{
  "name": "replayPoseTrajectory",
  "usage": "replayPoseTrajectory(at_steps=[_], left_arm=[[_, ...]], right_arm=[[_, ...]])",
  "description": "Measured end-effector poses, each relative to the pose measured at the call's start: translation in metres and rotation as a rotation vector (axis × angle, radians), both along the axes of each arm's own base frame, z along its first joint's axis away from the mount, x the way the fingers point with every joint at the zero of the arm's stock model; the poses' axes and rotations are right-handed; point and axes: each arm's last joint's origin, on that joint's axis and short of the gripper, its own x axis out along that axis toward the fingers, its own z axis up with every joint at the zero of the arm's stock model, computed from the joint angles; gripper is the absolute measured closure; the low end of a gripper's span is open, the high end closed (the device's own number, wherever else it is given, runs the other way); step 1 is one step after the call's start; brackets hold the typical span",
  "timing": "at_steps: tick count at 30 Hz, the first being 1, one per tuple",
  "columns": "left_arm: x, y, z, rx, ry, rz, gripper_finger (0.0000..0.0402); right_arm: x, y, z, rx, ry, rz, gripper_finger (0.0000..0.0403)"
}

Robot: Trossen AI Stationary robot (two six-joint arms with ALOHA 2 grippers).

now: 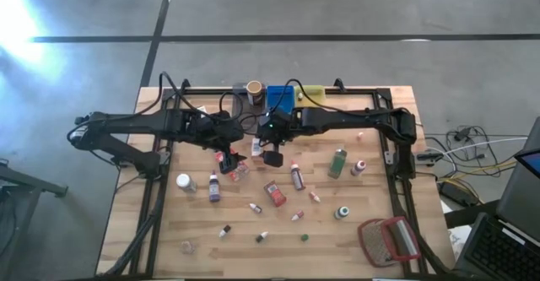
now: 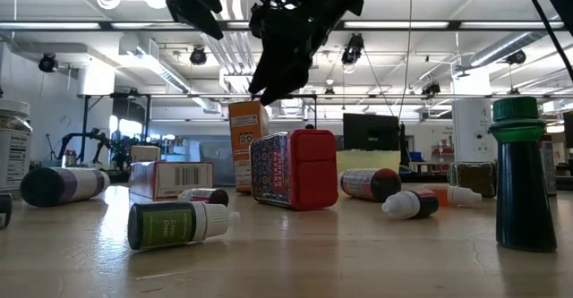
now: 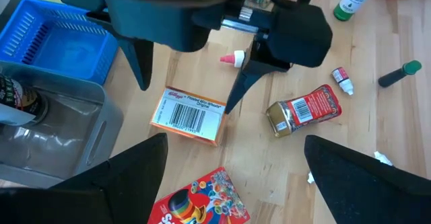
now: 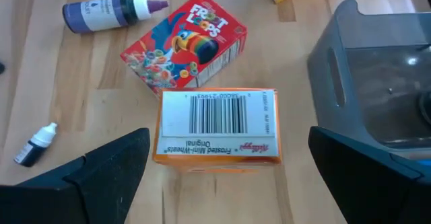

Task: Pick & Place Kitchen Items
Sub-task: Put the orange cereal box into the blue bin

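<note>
My right gripper (image 4: pixel 229 135) is open and hovers above an orange cereal box (image 4: pixel 219 126) that stands upright, barcode end up, on the table. A red cereal box (image 4: pixel 185 42) lies right beside it. My left gripper (image 3: pixel 234 146) is open too and hangs above the same two boxes (image 3: pixel 188 115), facing the right gripper (image 3: pixel 192 83). In the high view both grippers (image 1: pixel 229 154) (image 1: pixel 272 153) meet near the table's middle. A purple bottle (image 4: pixel 111 12), a red packet (image 3: pixel 303 109) and a green bottle (image 1: pixel 337 161) lie around them.
A grey bin (image 4: pixel 377 83), a blue bin (image 1: pixel 281 99) and a yellow bin (image 1: pixel 314 94) stand along the far edge. Small dropper bottles (image 1: pixel 256 207) lie scattered toward the near edge. A red-framed mesh object (image 1: pixel 388 240) lies at the near right corner.
</note>
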Motion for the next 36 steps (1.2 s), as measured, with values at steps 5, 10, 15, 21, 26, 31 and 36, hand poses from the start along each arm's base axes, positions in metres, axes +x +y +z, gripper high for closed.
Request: replayPoseTrajectory(at_steps=[5,10,15,21,26,31,36], left_arm=[[0.000,0.000,0.000,0.000,0.000,0.001,0.0046],[0.000,0.000,0.000,0.000,0.000,0.001,0.0046],[0.000,0.000,0.000,0.000,0.000,0.001,0.0046],[0.000,0.000,0.000,0.000,0.000,0.001,0.0046],[0.000,0.000,0.000,0.000,0.000,0.001,0.0046],[0.000,0.000,0.000,0.000,0.000,0.001,0.0046],[0.000,0.000,0.000,0.000,0.000,0.001,0.0046]], right_arm=[[0.001,0.000,-0.002,0.006,-0.009,-0.007,0.0003],[0.001,0.000,-0.003,0.008,-0.010,-0.010,0.0003],[0.001,0.000,-0.007,0.010,-0.003,-0.010,0.0003],[0.006,0.000,-0.018,0.015,0.006,-0.010,0.0003],[0.010,0.000,-0.025,0.019,0.012,-0.012,0.0003],[0.012,-0.001,-0.028,0.018,0.004,-0.013,0.0003],[0.012,-0.001,-0.029,0.017,0.002,-0.013,0.0003]])
